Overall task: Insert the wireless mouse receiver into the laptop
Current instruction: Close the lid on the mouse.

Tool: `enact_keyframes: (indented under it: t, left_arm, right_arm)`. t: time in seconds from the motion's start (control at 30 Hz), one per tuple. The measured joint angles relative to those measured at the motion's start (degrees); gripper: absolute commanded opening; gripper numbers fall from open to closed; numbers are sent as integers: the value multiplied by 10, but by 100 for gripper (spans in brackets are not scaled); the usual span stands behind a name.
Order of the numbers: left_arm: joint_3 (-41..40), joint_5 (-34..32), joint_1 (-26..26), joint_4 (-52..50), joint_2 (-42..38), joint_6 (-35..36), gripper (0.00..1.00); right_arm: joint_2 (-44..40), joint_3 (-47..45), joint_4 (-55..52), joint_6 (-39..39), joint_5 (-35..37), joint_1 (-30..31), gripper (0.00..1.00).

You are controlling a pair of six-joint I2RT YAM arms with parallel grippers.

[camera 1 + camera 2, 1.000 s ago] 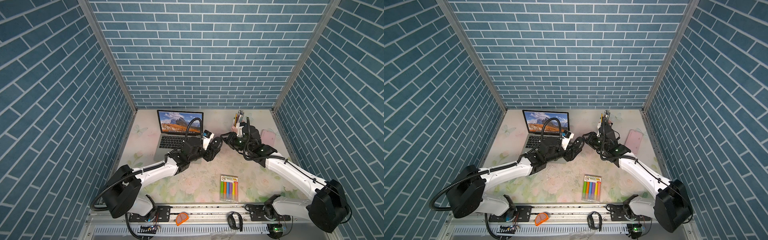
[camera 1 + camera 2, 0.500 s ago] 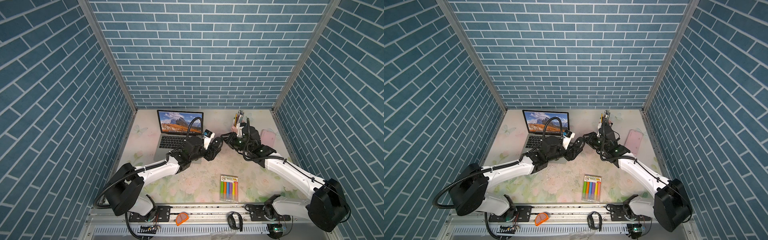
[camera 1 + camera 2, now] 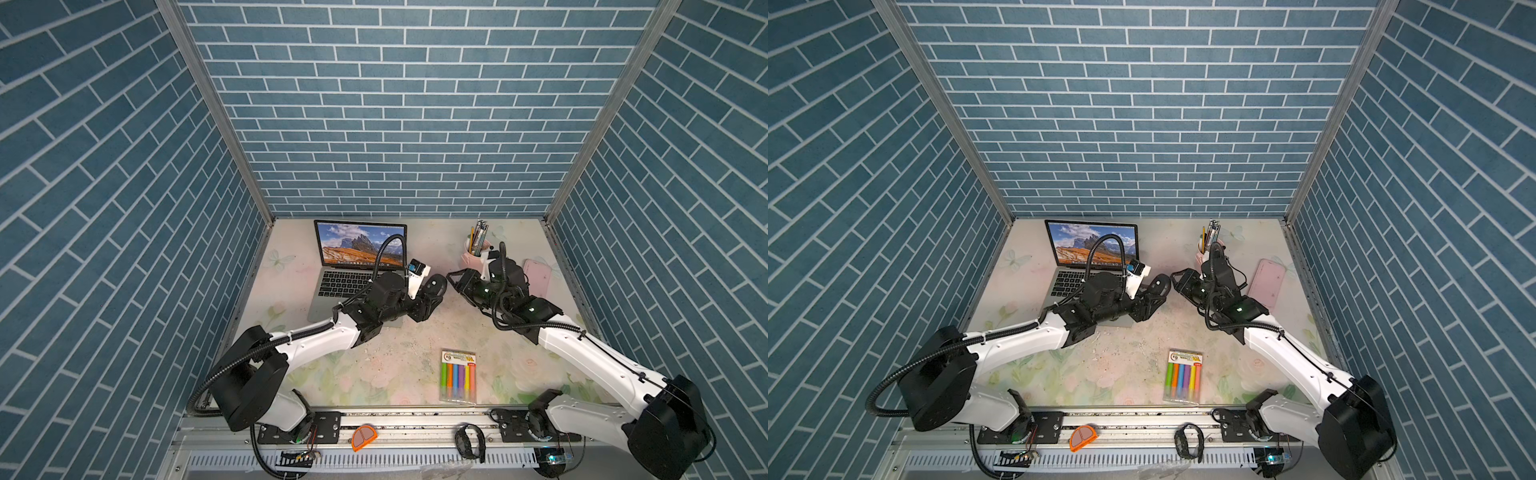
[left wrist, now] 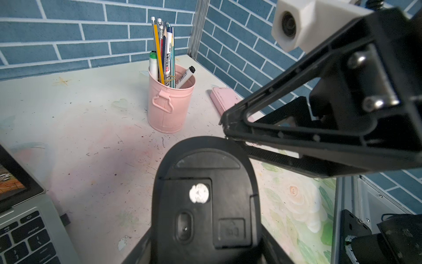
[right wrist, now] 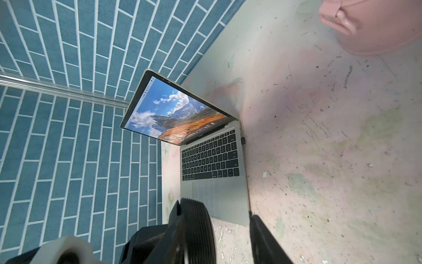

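Observation:
My left gripper point(image 4: 205, 251) is shut on a black oval mouse point(image 4: 205, 194) and holds it underside up, just right of the laptop point(image 3: 345, 286). The mouse point(image 3: 432, 286) shows in both top views. The wireless mouse receiver point(image 5: 243, 140) is a tiny dark stub sticking out of the laptop's point(image 5: 212, 160) right edge by the keyboard's far corner. The receiver point(image 4: 65, 219) also shows in the left wrist view. My right gripper point(image 5: 230, 240) is open with nothing between its fingers. The right gripper point(image 3: 457, 280) hovers close to the mouse's far end.
A pink pen cup point(image 3: 473, 259) with several pens stands behind the right gripper. A flat pink slab point(image 3: 538, 276) lies by the right wall. A pack of coloured markers point(image 3: 457, 376) lies near the front edge.
The right gripper's jaws have spread apart next to the mouse. The left arm still holds the mouse in the same place.

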Motion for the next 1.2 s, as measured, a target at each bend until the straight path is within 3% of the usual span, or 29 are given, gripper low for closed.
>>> enact_keyframes:
  t: [0.37,0.9,1.2]
  left_arm:
    - [3,5,0,0,0,0,29]
    - [18,10,1,-16,8,0,28]
    - [35,9,1,-30,20,-6,0]
  right_arm:
    - [4,2,10,0,-5,0,59]
    - [33,3,53,2,-33,0,36]
    - [42,-6,86,28,-32,3,25]
